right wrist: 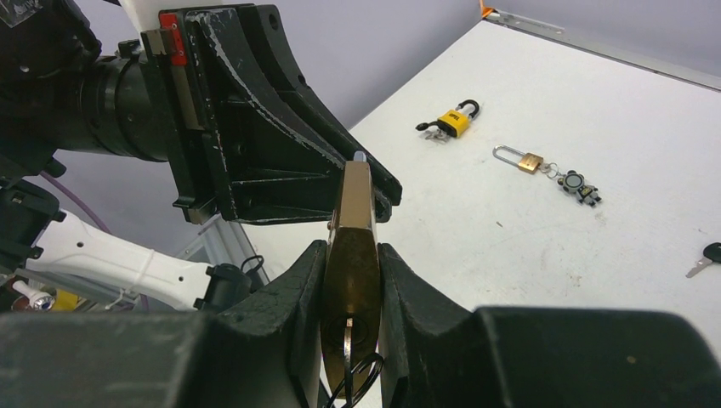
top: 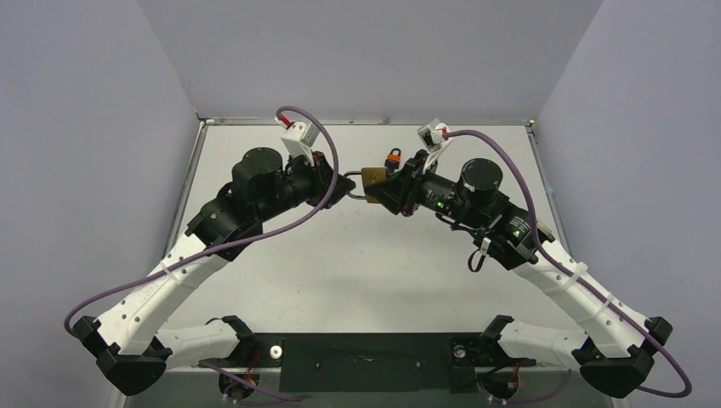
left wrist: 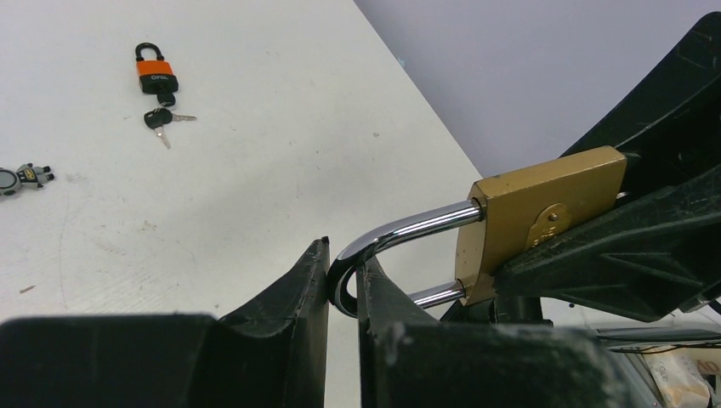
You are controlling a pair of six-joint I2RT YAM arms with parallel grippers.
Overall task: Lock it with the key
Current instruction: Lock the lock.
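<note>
Two grippers hold the brass padlock above the table: left gripper clenched on its shackle, right gripper clenched on its body, key in its base. Orange padlock lies beyond it.

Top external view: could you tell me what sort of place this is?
Probably a robotics lab test cell: a white table walled by plain grey panels, left arm and right arm bolted at its near edge, an orange padlock lying on it.
</note>
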